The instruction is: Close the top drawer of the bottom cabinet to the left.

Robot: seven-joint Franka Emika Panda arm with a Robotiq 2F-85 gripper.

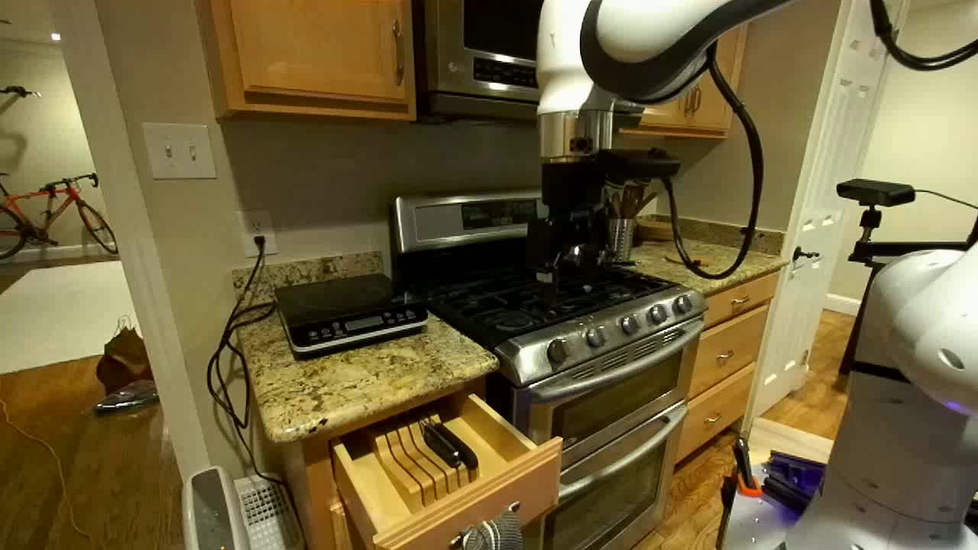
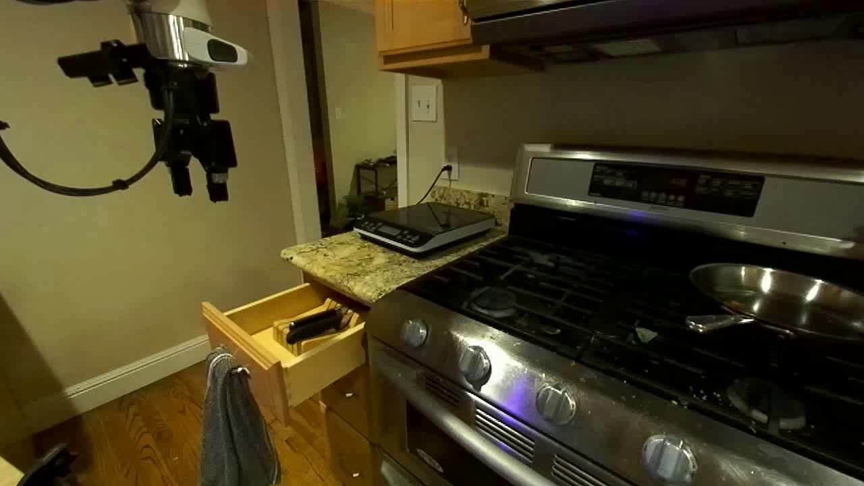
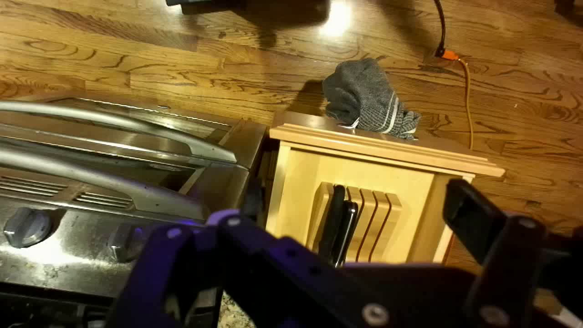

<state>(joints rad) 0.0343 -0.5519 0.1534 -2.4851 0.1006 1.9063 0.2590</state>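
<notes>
The top drawer stands pulled out, its oak front [image 1: 489, 496] facing outward; it also shows in an exterior view [image 2: 246, 358] and in the wrist view [image 3: 382, 148]. Inside is a pale slotted wood block [image 3: 371, 223] with black-handled utensils [image 3: 339, 223]. A grey towel [image 2: 233, 418] hangs from the drawer handle. The bottom cabinet [image 1: 309, 489] carries a speckled granite top [image 1: 374, 382]. My gripper [image 2: 200, 185] points down, above and apart from the drawer; it also shows in an exterior view [image 1: 547, 275]. In the wrist view its fingers [image 3: 364, 209] are wide apart with nothing between them.
A steel range [image 1: 603, 344] stands right beside the drawer, its oven handles [image 3: 114, 123] sticking out. A black portable cooktop [image 2: 425, 226] sits on the granite. A pan [image 2: 783, 297] rests on the range. Wall cabinets [image 1: 321, 53] and a microwave [image 1: 489, 61] hang above.
</notes>
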